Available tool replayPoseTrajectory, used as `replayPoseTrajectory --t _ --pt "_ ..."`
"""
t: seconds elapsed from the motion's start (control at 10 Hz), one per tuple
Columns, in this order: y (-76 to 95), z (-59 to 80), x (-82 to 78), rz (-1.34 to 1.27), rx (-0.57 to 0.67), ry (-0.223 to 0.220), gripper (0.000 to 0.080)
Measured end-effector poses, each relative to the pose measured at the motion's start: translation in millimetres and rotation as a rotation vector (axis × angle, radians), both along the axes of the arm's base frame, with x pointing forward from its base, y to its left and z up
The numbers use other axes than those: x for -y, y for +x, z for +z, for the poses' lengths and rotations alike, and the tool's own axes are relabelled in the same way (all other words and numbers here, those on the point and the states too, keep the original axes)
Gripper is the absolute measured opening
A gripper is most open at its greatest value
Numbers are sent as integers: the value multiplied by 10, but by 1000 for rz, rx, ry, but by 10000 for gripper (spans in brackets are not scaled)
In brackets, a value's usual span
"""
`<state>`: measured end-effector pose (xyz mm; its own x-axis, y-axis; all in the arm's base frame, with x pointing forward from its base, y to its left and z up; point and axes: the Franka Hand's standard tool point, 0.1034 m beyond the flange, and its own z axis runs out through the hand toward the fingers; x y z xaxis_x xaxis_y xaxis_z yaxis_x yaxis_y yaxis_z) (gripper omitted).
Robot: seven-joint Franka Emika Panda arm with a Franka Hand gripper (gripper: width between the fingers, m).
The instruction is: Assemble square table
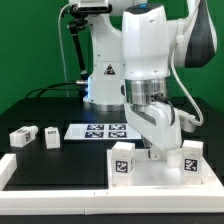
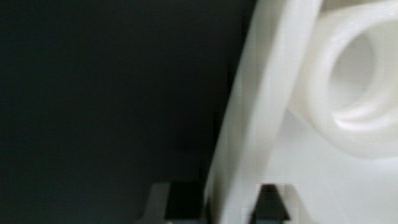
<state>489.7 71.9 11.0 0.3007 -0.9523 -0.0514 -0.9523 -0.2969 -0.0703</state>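
**Two legs up, two loose: claw at the top's rim**

White-bodied two-finger gripper with dark fingers point(image 1: 152, 152), pointing down over the white plastic square table top with raised rim point(image 1: 150, 186). In the wrist view the gripper point(image 2: 221, 203) has its dark fingertips point(image 2: 169, 203) apart, one on either side of a raised white edge of the top point(image 2: 267, 100). A thin dark sliver shows between one finger and the plastic. Cannot tell whether the pads bite or only straddle. Just beside that edge is a round moulded socket point(image 2: 365, 75), empty.

Outward: the top lies flat at the front of the black table point(image 1: 40, 110), under the arm. Two small white tagged leg blocks stand upright on it. Leg A point(image 1: 122, 160) is on the exterior view's left of the gripper, and leg B point(image 1: 190, 158) is on its right. Whether they are seated or merely standing is not visible.

Farther out, the thin flat white marker board point(image 1: 100, 130) lies behind the top. Well off to the exterior view's left, leg C point(image 1: 22, 137) and leg D point(image 1: 52, 135) lie loose on the table, near each other. A long white border rail point(image 1: 15, 170) runs along the front.

Judgement: about halfway at best. Two legs are placed, if they are fastened. Two more have to be fetched and fitted, and at least one socket is open.
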Motion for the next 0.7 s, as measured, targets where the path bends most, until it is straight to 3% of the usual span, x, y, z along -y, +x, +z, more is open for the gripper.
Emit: replayPoseTrajectory --t 0.2,0.4,0.7 --pt "-198 -7 276 131 4 -32 97" --pt "-213 -12 592 381 40 -78 93" --pt "-214 -14 693 506 42 -94 93"
